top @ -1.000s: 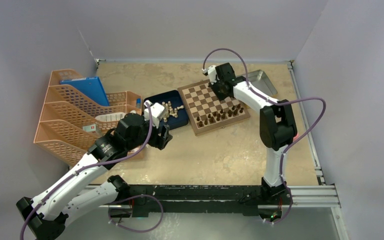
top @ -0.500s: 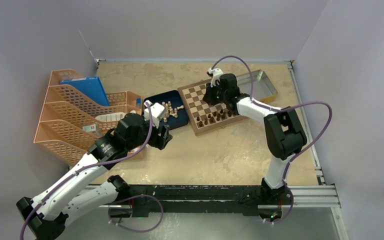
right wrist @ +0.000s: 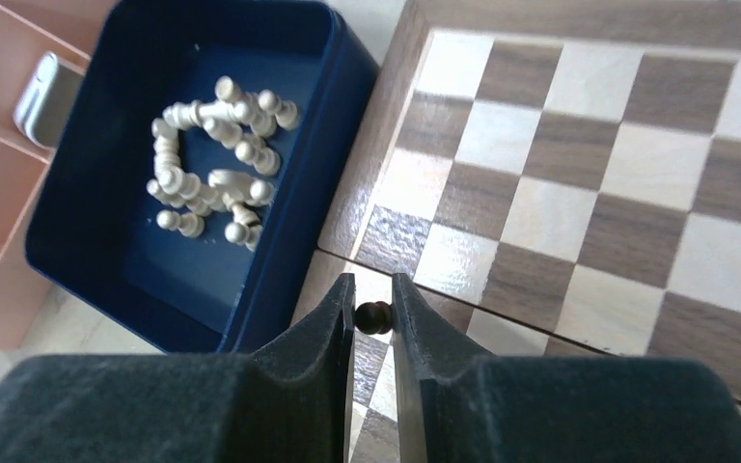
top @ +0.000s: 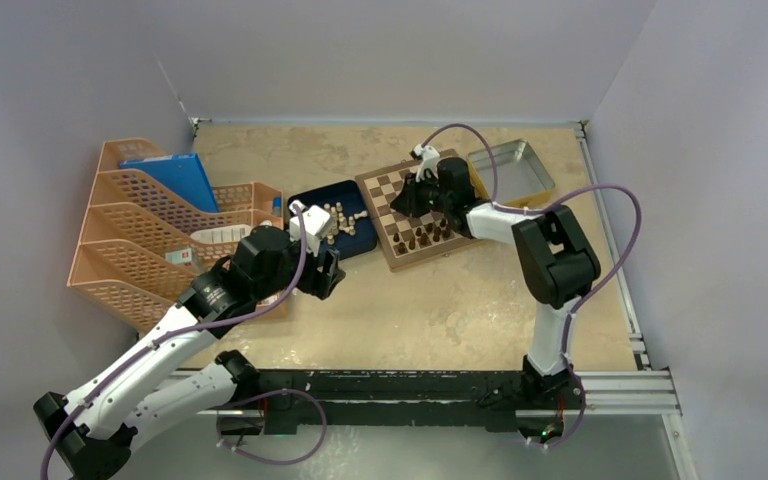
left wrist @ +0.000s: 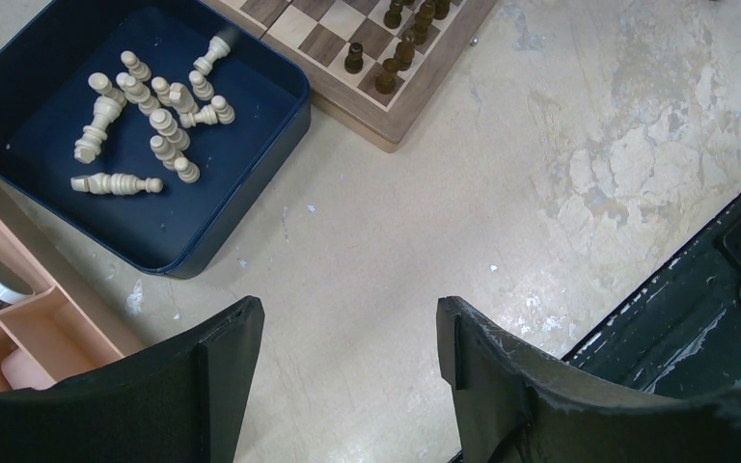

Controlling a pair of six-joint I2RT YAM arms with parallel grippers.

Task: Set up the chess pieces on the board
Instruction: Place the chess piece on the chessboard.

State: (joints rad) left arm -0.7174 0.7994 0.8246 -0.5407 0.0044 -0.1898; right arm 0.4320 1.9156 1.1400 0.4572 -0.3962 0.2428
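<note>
The right gripper (right wrist: 373, 294) hangs over the edge of the chessboard (right wrist: 589, 193) nearest the dark blue tray (right wrist: 96, 164), its 2 fingers pinched on 1 dark brown chess piece (right wrist: 373, 316). More dark pieces (top: 432, 233) stand on the board's near rows. Cream pieces (right wrist: 214, 169) lie jumbled in the tray. The left gripper (left wrist: 347, 318) hovers over the table (left wrist: 540, 193) beside the tray, fingers apart.

A peach mesh file rack (top: 150, 235) stands at the left of a mottled beige table (top: 440, 300), with a blue folder (top: 175, 175) in a rear slot. A dark blue tray (left wrist: 251, 135) sits just beside it. A silver metal tin (top: 510, 170) lies at the far right.
</note>
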